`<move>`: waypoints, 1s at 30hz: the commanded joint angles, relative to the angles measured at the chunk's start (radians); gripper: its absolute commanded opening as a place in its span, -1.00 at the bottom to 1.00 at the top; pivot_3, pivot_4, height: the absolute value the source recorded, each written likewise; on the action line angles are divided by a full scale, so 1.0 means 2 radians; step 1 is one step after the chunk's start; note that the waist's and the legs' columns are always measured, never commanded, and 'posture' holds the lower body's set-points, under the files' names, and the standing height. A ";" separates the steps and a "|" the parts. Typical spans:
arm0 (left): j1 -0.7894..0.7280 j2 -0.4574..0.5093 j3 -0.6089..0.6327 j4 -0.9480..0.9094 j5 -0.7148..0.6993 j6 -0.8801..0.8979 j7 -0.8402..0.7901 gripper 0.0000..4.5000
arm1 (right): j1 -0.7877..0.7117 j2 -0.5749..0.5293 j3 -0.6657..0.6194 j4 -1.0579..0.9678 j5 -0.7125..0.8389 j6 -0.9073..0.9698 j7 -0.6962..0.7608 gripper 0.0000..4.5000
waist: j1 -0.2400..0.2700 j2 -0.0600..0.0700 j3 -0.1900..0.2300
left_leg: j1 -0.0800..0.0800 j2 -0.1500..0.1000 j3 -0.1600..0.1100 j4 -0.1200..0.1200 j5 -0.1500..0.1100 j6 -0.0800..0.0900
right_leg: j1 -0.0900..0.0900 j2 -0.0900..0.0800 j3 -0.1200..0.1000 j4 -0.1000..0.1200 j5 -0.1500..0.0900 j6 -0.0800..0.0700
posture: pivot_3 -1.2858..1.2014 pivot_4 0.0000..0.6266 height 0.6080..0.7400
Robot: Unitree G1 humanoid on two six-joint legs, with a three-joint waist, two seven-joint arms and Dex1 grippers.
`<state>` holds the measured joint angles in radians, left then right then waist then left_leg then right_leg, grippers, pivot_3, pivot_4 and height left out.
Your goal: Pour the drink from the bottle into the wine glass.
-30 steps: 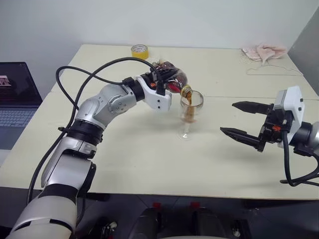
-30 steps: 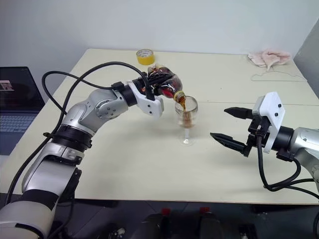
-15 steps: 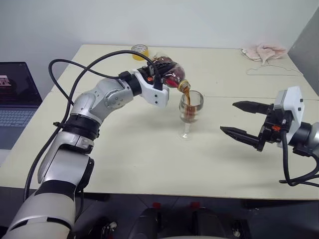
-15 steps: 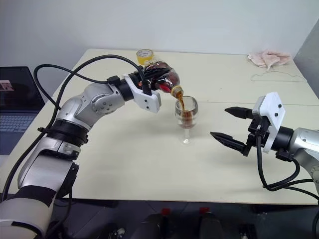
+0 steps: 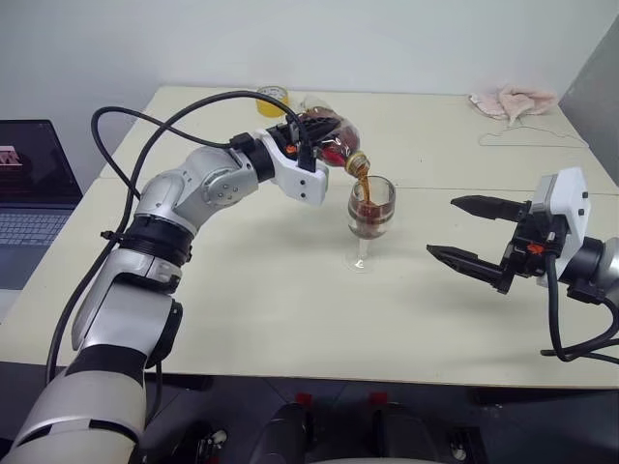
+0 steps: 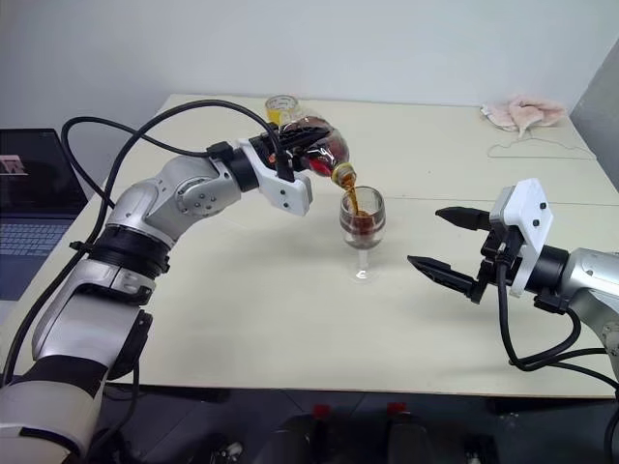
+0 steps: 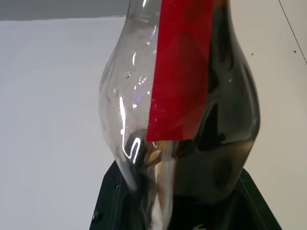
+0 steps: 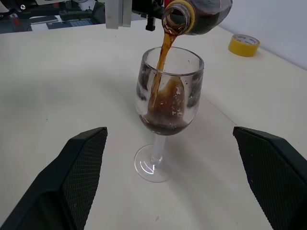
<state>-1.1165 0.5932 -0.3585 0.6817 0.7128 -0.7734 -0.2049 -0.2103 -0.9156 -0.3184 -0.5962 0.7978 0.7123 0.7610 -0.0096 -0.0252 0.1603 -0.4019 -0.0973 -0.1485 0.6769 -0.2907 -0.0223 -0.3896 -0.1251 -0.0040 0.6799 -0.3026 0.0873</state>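
From the head views the left gripper (image 5: pixel 311 143) clamps the bottle (image 5: pixel 329 138) tipped over the wine glass (image 5: pixel 368 220) on the table (image 5: pixel 251 290), while the right wrist view shows the drink (image 8: pixel 161 62) streaming into the bowl between the right gripper (image 8: pixel 168 182)'s wide-spread fingers.

Dark brown drink (image 8: pixel 165 117) — red-labelled bottle (image 7: pixel 182 72) — yellow tape roll (image 8: pixel 244 45).

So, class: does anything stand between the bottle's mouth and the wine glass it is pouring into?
Nothing visible does. The left claw holds the bottle tilted just above the wine glass, and the drink falls in a free stream straight into the bowl. The right claw waits open, apart to the side.
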 commanded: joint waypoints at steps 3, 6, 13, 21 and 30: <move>-0.020 0.005 0.007 -0.003 -0.007 -0.003 0.014 -0.59 | 0.001 -0.001 -0.007 -0.017 -0.002 -0.010 -0.002 1.00 | -0.001 0.000 0.000 | 0.000 0.000 0.000 0.000 0.000 0.000 | 0.000 0.000 0.000 0.000 0.000 0.000 | 0.03 -0.52 1.00; -0.020 0.003 0.007 -0.003 -0.008 -0.003 0.014 -0.59 | 0.002 -0.001 -0.007 -0.017 -0.002 -0.011 -0.002 1.00 | -0.001 0.000 0.000 | 0.000 0.000 0.000 0.000 0.000 0.000 | 0.000 0.000 0.000 0.000 0.000 0.000 | 0.03 -0.52 1.00; -0.019 0.001 0.009 -0.001 -0.011 0.000 0.013 -0.59 | 0.000 -0.002 -0.006 -0.016 -0.002 -0.010 -0.001 1.00 | -0.001 0.000 0.000 | 0.000 0.000 -0.001 0.000 0.000 0.000 | 0.000 0.000 -0.001 0.000 0.000 0.000 | 0.03 -0.52 1.00; -0.002 -0.028 0.039 -0.002 -0.095 0.028 -0.023 -0.59 | 0.001 -0.003 -0.004 -0.016 -0.004 -0.010 0.000 1.00 | -0.002 0.000 0.000 | 0.000 0.000 -0.001 0.000 0.000 0.000 | 0.000 0.000 -0.001 0.000 0.000 0.000 | 0.03 -0.52 1.00; 0.030 -0.073 0.078 -0.044 -0.231 0.105 -0.106 -0.59 | 0.003 -0.004 -0.002 -0.014 -0.009 -0.010 0.003 1.00 | -0.009 0.000 0.000 | -0.001 -0.001 -0.003 0.001 0.000 0.000 | 0.000 -0.001 -0.003 0.000 0.000 0.000 | 0.03 -0.52 1.00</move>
<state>-1.0488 0.4520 -0.2486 0.6511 0.3152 -0.5864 -0.4015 -0.2049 -0.9159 -0.3092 -0.5974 0.7778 0.7097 0.7637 -0.0286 -0.0249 0.1601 -0.4036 -0.0986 -0.1542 0.6781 -0.2906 -0.0224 -0.3891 -0.1265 -0.0093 0.6804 -0.3027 0.0873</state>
